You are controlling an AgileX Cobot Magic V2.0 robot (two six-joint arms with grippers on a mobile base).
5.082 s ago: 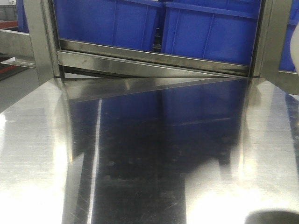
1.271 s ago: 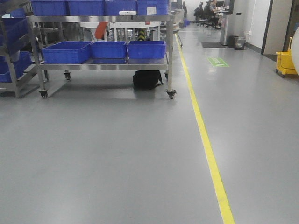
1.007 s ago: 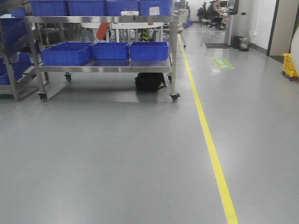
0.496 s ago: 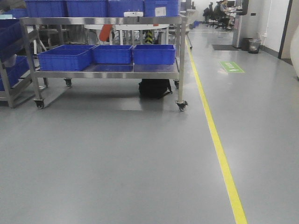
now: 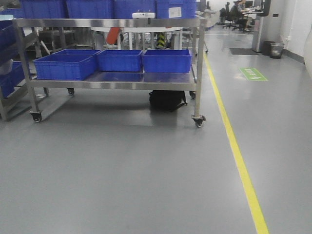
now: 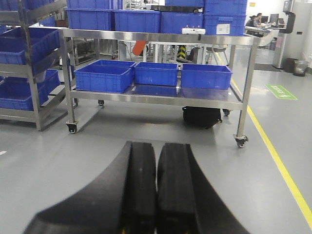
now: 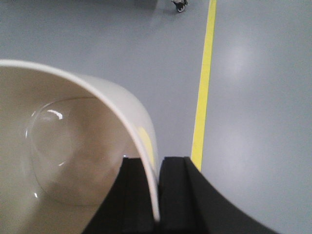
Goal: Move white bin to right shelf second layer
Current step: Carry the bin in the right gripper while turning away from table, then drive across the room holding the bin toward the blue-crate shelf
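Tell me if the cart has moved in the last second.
No. The cart still stands beside the yellow line, over the black bag; it only looks larger because the view closed in.

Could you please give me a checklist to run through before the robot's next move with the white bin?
1. Grip: right claw shut on the rim of the white bin: ok.
2. Contents: white bin looks empty: ok.
3. Spare arm: left claw shut, holding nothing: ok.
4. Target: right shelf second layer in view: not ok; the front view faces the wheeled cart holding blue crates.
5. Tilt: bin held level: cannot tell.
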